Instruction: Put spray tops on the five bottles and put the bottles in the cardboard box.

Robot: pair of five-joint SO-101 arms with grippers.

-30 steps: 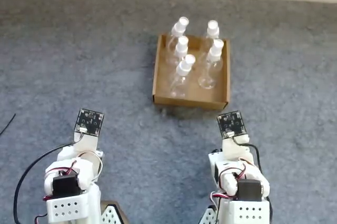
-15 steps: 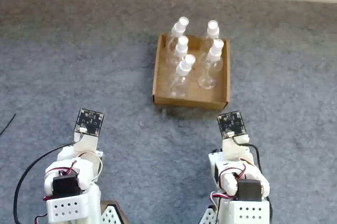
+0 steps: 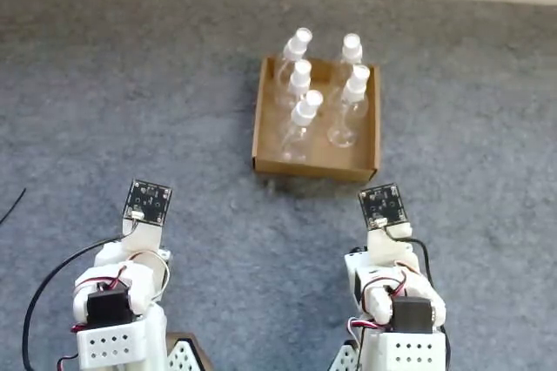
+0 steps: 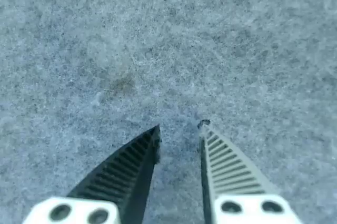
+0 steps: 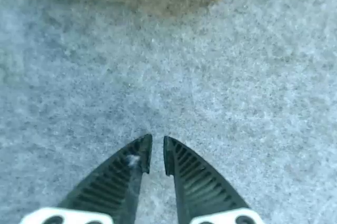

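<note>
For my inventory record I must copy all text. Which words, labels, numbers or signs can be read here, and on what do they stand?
No text can be read.
Cardboard box: plain walls, no print.
Five spray bottles: clear, no label seen.
Dark circuit boards on both wrists: any marks too small to read.

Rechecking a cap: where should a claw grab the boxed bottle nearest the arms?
Probably its neck, just under the white spray top, coming from above on the near side. The bottle stands upright, with others crowding behind and beside it.
</note>
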